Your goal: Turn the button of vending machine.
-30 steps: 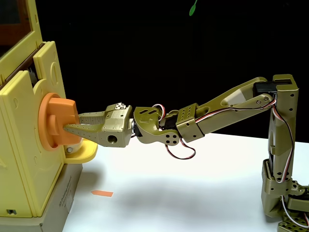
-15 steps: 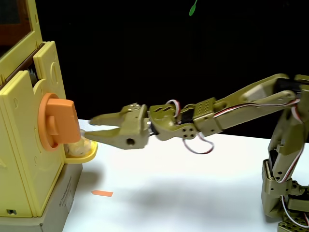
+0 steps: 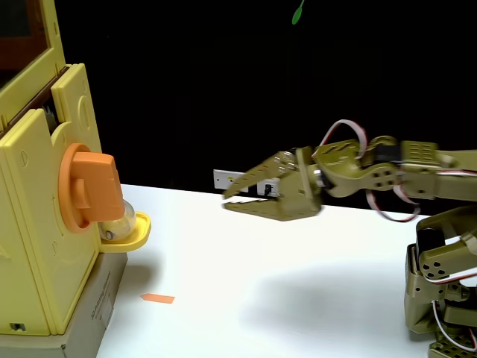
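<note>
Button [image 3: 88, 188] sits on the front face of the vending machine [image 3: 39, 216], which stands at the left edge of the bench [image 3: 283, 298] on a grey box [image 3: 89, 317]. It looks like stiff, smooth plastic: a round disc with a thick bar jutting out, and that bar is the likely place to pinch, flat faces between the fingers. A pale ball [image 3: 118, 221] rests in the yellow tray [image 3: 138, 231] just below it. The gripper [image 3: 225, 200] hangs above mid-bench, well apart from the button, reaching roughly level toward it with its jaws slightly apart and empty.
</note>
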Robot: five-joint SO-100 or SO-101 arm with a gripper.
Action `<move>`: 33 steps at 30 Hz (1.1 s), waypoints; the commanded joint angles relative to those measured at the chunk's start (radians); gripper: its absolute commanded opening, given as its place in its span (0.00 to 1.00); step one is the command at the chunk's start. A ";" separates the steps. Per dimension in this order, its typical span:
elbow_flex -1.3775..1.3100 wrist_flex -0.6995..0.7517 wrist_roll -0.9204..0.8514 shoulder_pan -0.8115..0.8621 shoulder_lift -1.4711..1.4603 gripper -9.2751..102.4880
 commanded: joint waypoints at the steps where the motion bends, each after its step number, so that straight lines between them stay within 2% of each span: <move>1: 0.026 0.186 -0.239 0.021 0.187 0.08; 4: 0.129 0.272 -0.267 0.023 0.347 0.08; 9: 0.305 0.314 -0.225 -0.028 0.515 0.09; 14: 0.371 0.460 -0.233 -0.040 0.650 0.09; 25: 0.482 0.630 -0.267 -0.026 0.779 0.09; 33: 0.568 0.663 -0.285 -0.020 0.782 0.09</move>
